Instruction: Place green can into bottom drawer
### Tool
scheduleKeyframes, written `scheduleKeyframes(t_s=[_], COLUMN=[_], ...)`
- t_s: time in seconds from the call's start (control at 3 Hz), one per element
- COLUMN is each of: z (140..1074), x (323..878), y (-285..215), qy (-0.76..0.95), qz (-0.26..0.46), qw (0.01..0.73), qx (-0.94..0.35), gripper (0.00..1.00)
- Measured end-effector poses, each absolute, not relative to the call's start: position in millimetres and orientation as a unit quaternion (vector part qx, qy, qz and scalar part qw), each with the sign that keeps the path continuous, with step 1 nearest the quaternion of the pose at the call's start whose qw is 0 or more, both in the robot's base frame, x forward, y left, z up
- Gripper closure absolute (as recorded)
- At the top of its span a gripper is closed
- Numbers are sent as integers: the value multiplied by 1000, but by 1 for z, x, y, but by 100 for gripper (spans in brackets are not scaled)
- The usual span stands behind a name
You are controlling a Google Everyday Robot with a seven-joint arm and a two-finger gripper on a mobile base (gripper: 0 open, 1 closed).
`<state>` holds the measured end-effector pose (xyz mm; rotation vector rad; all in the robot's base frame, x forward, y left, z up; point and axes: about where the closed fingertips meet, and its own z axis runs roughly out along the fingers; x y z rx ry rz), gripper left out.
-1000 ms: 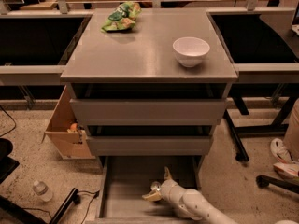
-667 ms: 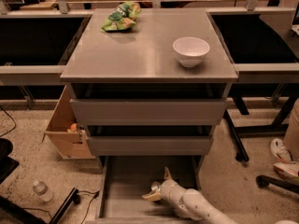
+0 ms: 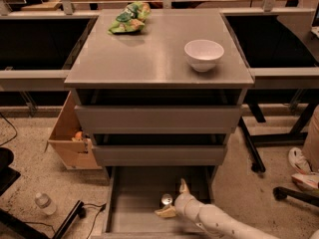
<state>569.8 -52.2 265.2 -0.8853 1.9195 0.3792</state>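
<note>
Green can standing upright, silver top up, long axis vertical, so mostly just the lid on view. Sitting on the floor of the bottom drawer, the lowest tray of the grey cabinet, pulled right out, can a bit right of the middle. Gripper down in that same drawer on a white arm reaching in from the cabinet's front right, fingers spread wide with the can between them; can't tell if either one touches it. On the cabinet top: white bowl at the right, nothing in it, and a green and yellow snack bag at the back left. Speckled floor around the cabinet, open cardboard box with some stuff inside against its left side, plastic bottle standing further out, front left.
</note>
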Motion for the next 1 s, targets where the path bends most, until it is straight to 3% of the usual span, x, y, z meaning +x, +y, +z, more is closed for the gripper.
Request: scheduleKeyframes(t_s=[0.67, 1.0], z=[334, 393], x=[523, 504], y=[-57, -10], qy=[843, 843], qz=[146, 91], qw=[397, 374], qx=[-333, -375], gripper=[0, 0])
